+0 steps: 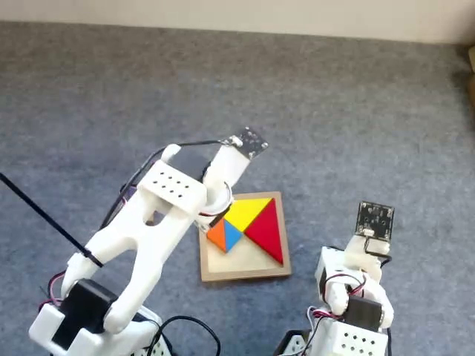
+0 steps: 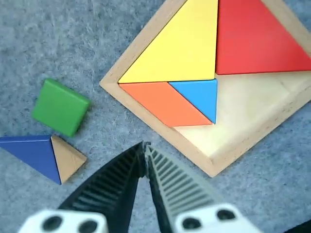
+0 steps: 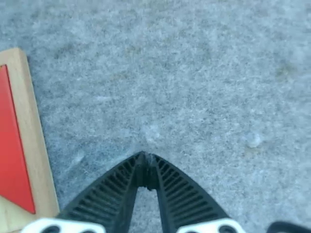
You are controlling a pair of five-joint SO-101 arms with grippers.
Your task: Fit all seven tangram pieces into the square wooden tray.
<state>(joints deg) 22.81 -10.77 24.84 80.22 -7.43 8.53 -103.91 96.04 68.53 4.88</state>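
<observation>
The square wooden tray (image 1: 245, 276) lies on the grey fuzzy counter (image 1: 334, 111), between the two white arms; from the high view the left arm (image 1: 148, 237) stretches over the tray's far left corner, and the right arm (image 1: 352, 289) sits folded up near the tray's right side. Four pieces lie flat in the tray; the big yellow wooden triangle (image 2: 184, 48) and the big red wooden triangle (image 2: 252, 39) touch along one edge, and the orange slanted four-sided piece (image 2: 165, 102) and the small light blue triangle (image 2: 201, 94) sit side by side against the yellow one; the other part of the tray floor is bare wood (image 2: 243, 111). The left wrist view takes in three more pieces on the counter outside the tray; the green wooden square (image 2: 60, 107) lies near the tray's corner, and the dark blue triangle (image 2: 34, 150) and the small plain wood triangle (image 2: 68, 158) touch each other just beside it. The left tool (image 2: 146, 148) is closed with nothing in it, over the counter just beside the tray's rim; the right tool (image 3: 146, 158) is closed and empty too, over the counter with the tray's edge and the red triangle off to one side.
</observation>
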